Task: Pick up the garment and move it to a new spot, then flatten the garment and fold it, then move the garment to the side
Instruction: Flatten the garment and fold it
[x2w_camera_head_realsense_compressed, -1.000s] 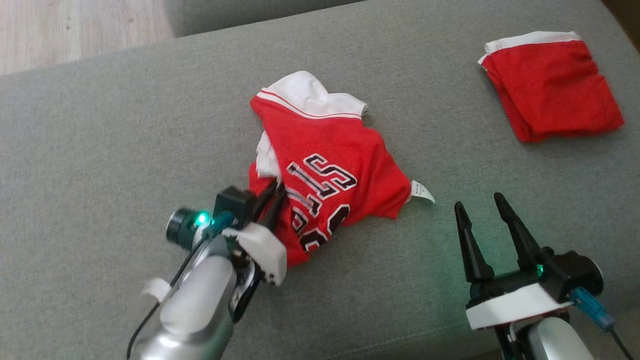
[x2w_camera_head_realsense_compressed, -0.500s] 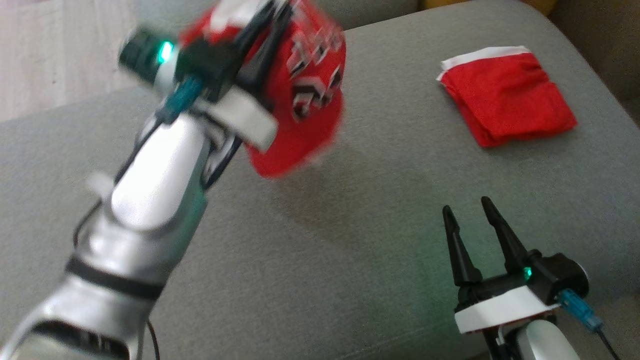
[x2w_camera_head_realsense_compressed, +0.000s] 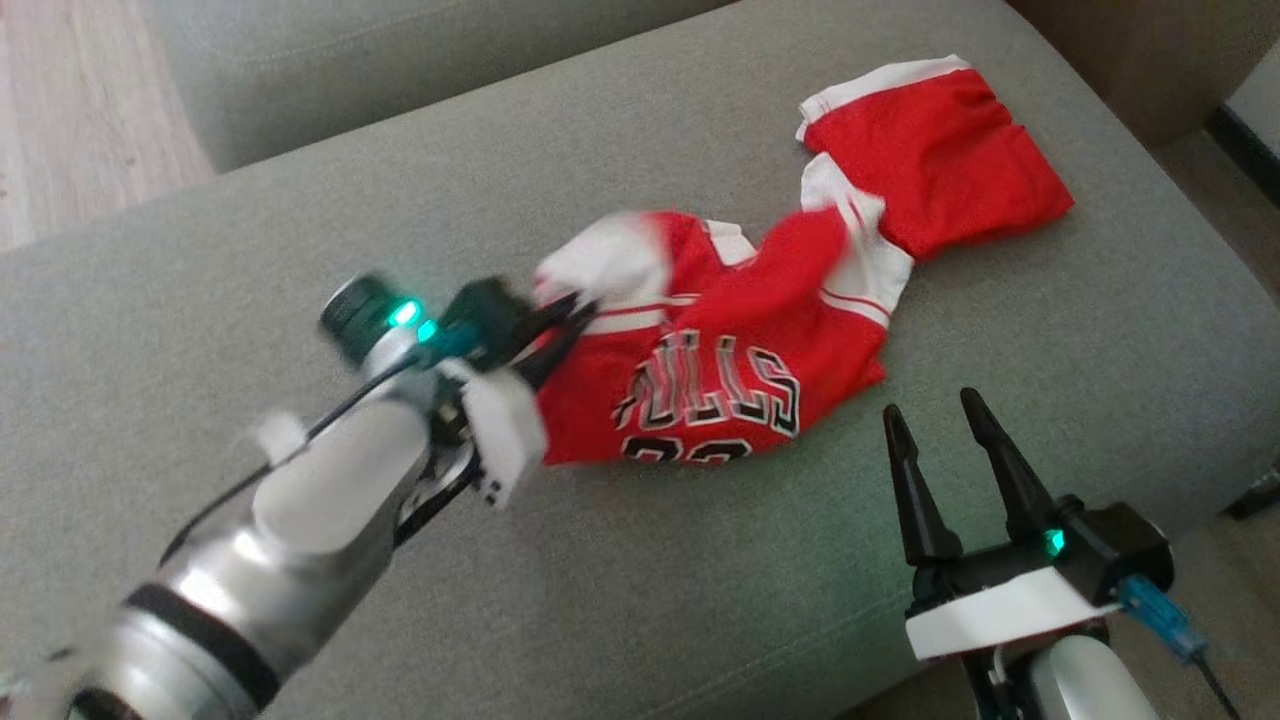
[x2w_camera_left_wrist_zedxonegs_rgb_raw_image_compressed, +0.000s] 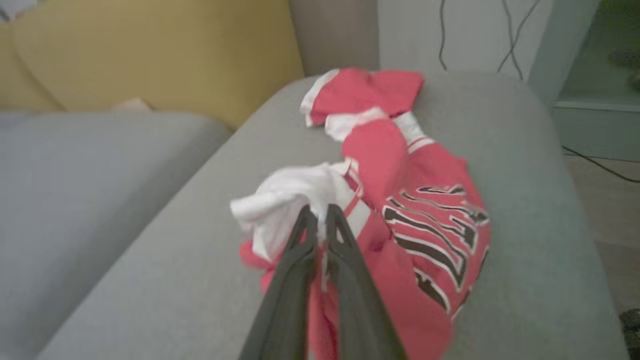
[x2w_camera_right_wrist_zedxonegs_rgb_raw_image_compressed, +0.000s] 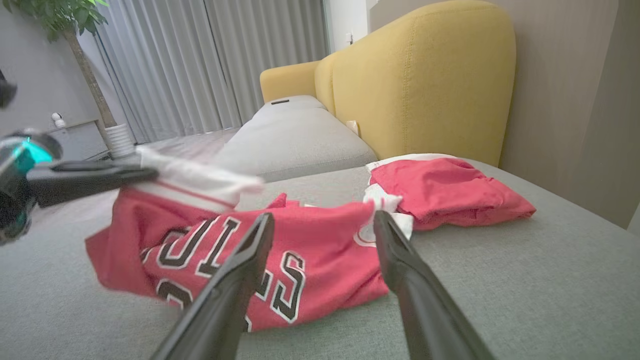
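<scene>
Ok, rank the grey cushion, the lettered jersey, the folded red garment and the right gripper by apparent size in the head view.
1. grey cushion
2. lettered jersey
3. folded red garment and right gripper, unranked: they look alike, and the gripper sits much nearer the camera.

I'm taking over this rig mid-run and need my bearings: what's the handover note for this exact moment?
Left gripper: shut on the white trim of the red basketball jersey, holding that edge up.
Right gripper: open, empty, near the front of the grey sofa cushion.
Jersey: crumpled, mostly lying on the cushion, far end against the folded red shorts.
Done: jersey grasped.
Left: lay it at a spot clear of the shorts, flatten, fold, move aside.
</scene>
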